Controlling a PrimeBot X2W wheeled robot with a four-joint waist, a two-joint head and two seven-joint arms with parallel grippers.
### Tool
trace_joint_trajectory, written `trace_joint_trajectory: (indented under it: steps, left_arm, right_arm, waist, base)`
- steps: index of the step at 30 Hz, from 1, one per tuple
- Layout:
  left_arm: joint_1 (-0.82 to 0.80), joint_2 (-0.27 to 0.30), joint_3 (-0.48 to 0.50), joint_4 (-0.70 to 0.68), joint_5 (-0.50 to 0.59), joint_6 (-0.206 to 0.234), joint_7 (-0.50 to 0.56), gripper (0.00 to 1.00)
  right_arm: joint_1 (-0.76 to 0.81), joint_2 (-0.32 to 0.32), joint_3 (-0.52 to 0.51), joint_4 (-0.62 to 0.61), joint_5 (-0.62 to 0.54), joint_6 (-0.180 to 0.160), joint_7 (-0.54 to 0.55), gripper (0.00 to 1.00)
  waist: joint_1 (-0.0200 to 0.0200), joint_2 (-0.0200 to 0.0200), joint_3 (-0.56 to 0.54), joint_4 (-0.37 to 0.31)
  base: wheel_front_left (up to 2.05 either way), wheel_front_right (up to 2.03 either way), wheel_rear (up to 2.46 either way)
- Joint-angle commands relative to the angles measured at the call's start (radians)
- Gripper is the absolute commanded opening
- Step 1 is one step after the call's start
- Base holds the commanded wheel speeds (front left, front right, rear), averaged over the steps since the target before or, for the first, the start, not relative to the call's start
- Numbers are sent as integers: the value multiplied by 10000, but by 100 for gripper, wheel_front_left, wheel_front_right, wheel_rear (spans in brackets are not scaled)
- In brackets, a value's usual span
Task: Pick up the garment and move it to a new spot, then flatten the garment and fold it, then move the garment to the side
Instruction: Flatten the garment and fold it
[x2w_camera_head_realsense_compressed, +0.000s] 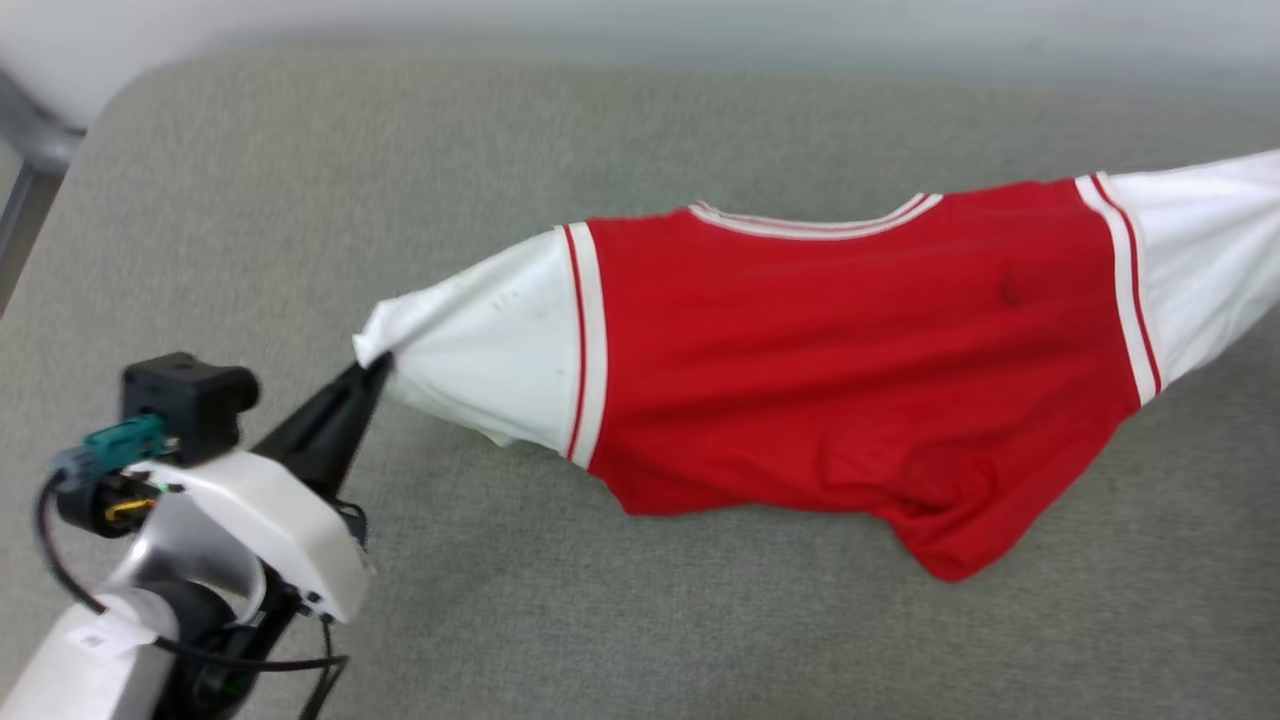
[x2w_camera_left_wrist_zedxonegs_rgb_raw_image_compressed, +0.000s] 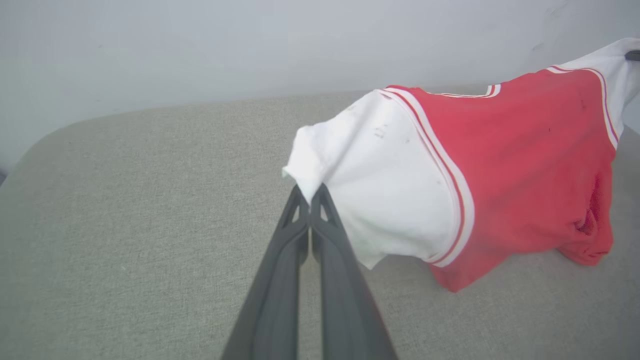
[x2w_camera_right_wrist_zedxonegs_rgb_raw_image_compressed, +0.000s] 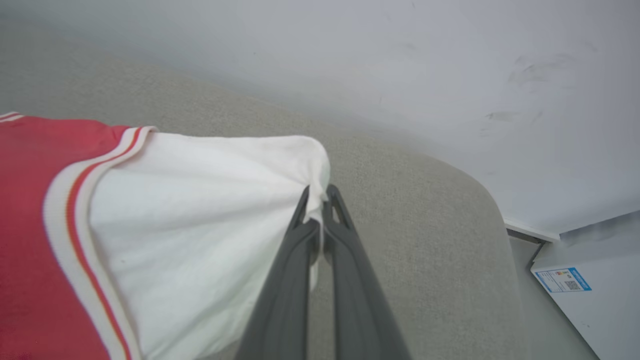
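Observation:
The garment (x2w_camera_head_realsense_compressed: 830, 370) is a red jersey with white sleeves and red-and-white striped trim, stretched sideways above the grey cushion. My left gripper (x2w_camera_head_realsense_compressed: 378, 368) is shut on the tip of its left white sleeve (x2w_camera_left_wrist_zedxonegs_rgb_raw_image_compressed: 370, 195), seen pinched in the left wrist view by the gripper (x2w_camera_left_wrist_zedxonegs_rgb_raw_image_compressed: 310, 192). In the right wrist view my right gripper (x2w_camera_right_wrist_zedxonegs_rgb_raw_image_compressed: 317, 192) is shut on the end of the other white sleeve (x2w_camera_right_wrist_zedxonegs_rgb_raw_image_compressed: 200, 220). The jersey's lower hem (x2w_camera_head_realsense_compressed: 950, 560) sags down to the cushion. Its chest side is hidden.
A wide grey upholstered surface (x2w_camera_head_realsense_compressed: 600, 620) lies under the jersey, with a rounded far edge against a pale wall (x2w_camera_right_wrist_zedxonegs_rgb_raw_image_compressed: 450, 75). A white box with a blue label (x2w_camera_right_wrist_zedxonegs_rgb_raw_image_compressed: 562, 280) stands beyond the right corner. A grey metal frame (x2w_camera_head_realsense_compressed: 25, 150) shows at the far left.

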Motion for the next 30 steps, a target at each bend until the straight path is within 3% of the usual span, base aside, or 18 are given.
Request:
trace_joint_trajectory:
  steps: [1, 8, 16, 30]
  left_arm:
    - [143, 116, 170, -62, 77, 104, -156, 0]
    - [133, 472, 1005, -593, 281, 461, -687, 0]
    - [-208, 881, 2009, -1288, 410, 764, -1135, 0]
    - [-1499, 1766, 3197, -1787, 254, 765, -1169, 0]
  right_arm:
    - [-142, 26, -62, -117, 26, -14, -211, 0]
    - [-242, 87, -443, -861, 213, -15, -763, 0]
    - [-416, 282, -799, -2151, 469, -15, -560, 0]
    - [-1362, 511, -1651, -3644, 410, -17, 115, 0]
  waist:
    - [0, 0, -622, -367]
    - [0, 0, -1576, -766]
    - [0, 0, -2230, -1183]
    - [0, 0, -1826, -1533]
  base:
    - [0, 0, 0]
    - [0, 0, 0]
    - [0, 0, 0]
    - [0, 0, 0]
